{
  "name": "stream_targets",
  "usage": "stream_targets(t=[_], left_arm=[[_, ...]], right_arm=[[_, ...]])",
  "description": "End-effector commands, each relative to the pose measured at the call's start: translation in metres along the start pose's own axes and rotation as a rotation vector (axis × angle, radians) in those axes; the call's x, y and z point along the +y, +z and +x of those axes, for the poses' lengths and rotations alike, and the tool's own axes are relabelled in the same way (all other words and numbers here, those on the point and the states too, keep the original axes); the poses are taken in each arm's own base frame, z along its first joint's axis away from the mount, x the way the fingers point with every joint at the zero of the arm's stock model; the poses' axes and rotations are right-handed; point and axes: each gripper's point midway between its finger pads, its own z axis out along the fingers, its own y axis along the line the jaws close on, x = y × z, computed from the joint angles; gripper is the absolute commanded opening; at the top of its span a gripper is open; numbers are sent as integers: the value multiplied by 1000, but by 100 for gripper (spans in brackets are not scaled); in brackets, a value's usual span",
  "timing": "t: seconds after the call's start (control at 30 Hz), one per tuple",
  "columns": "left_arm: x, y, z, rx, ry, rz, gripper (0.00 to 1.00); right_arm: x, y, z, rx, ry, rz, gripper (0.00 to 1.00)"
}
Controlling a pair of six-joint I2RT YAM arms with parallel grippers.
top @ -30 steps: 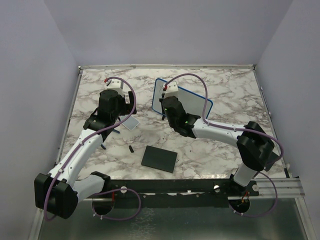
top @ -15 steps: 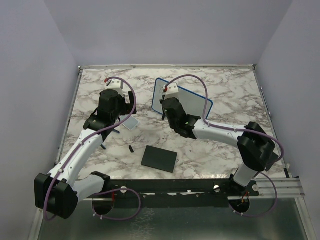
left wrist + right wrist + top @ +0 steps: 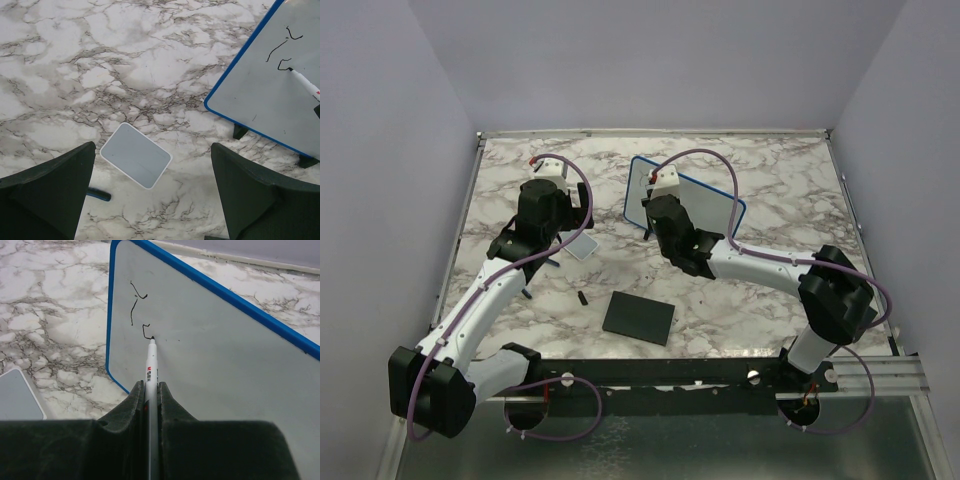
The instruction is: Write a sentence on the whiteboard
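My right end effector [image 3: 151, 390] pinches a pen [image 3: 151, 365] | tip touches the whiteboard [image 3: 225, 355] ahead, by few dark marks [image 3: 134, 304] | my left end effector [image 3: 152, 165] spread wide

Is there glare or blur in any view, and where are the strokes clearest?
Top external: even light, no glare, whiteboard too small to read. Left wrist: sharp, strokes clear. Right wrist: marker tip sharp, near end effector dark.

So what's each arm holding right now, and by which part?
The right end effector grips a white marker by its barrel, tip on the whiteboard. The left end effector is open and holds nothing.
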Motion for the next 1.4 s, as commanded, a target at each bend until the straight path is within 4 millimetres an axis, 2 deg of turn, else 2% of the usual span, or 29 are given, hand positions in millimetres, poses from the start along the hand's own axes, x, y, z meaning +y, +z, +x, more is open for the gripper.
stream_targets(t=[0.0, 0.63, 0.93, 1.13, 1.37], left_arm=[[-4, -4, -2, -17, 9, 23, 99], [-4, -4, -2, -16, 9, 22, 99], [-3, -4, -2, -16, 9, 21, 99], [-3, -4, -3, -18, 11, 20, 99], [-4, -4, -3, -19, 10, 22, 99]], right_arm=[[-4, 0, -14, -35, 7, 30, 0], [3, 4, -22, -57, 10, 13, 0], [7, 7, -18, -45, 2, 0, 0], [14, 1, -19, -43, 6, -60, 0], [20, -14, -22, -53, 0, -137, 0]])
